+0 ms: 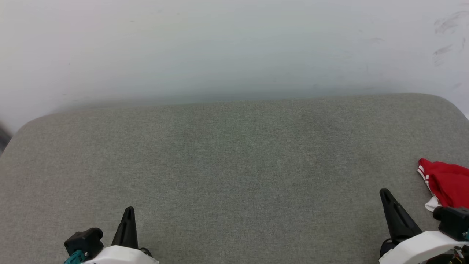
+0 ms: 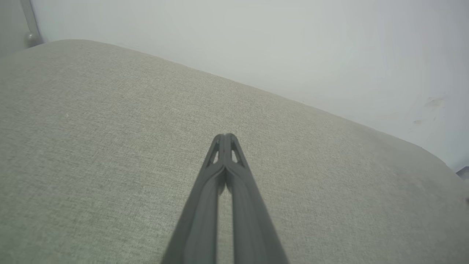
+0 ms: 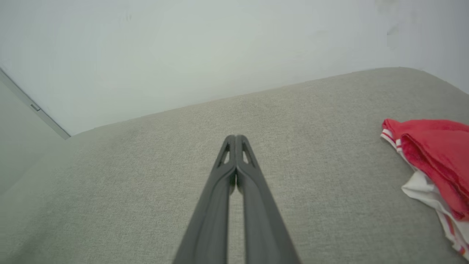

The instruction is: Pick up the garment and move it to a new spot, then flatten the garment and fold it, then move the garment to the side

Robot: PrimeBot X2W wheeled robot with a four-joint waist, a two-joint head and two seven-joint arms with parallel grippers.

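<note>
Left jaws: clenched. I count two dark fingers (image 2: 203, 209) in the left wrist view, tips pressed together with nothing between them.
Right jaws: clenched as well. Two fingers (image 3: 258, 216) again, tips meeting, nothing gripped.
Left gripper (image 2: 225, 138): it hangs over bare fabric. On my head feed it sits at the lower left (image 1: 128, 214), with one finger showing there, pointing up the picture.
Right gripper (image 3: 236, 138): it is above bare fabric too. On the head feed it is at the lower right (image 1: 385, 194), one finger showing, leaning toward the left.
Grippers counted: two, well apart, one toward each lower corner of the head view.
Garment (image 1: 447, 182): one, bunched in a heap on the cushion at the far right edge of the head view and cut off by that edge. It is red cloth with a white part underneath and red-and-white stripe trim along the hem (the stripes read best in the right wrist view (image 3: 434, 146)).
Garment to right gripper: just to the right of the fingers and apart from their tips. I cannot tell if the dark wrist block touches the cloth.
Cushion (image 1: 234, 165): one, grey woven, with rounded far corners.
Wall (image 1: 234, 47): one, pale, behind the cushion, with a few scuffs at its upper right.
</note>
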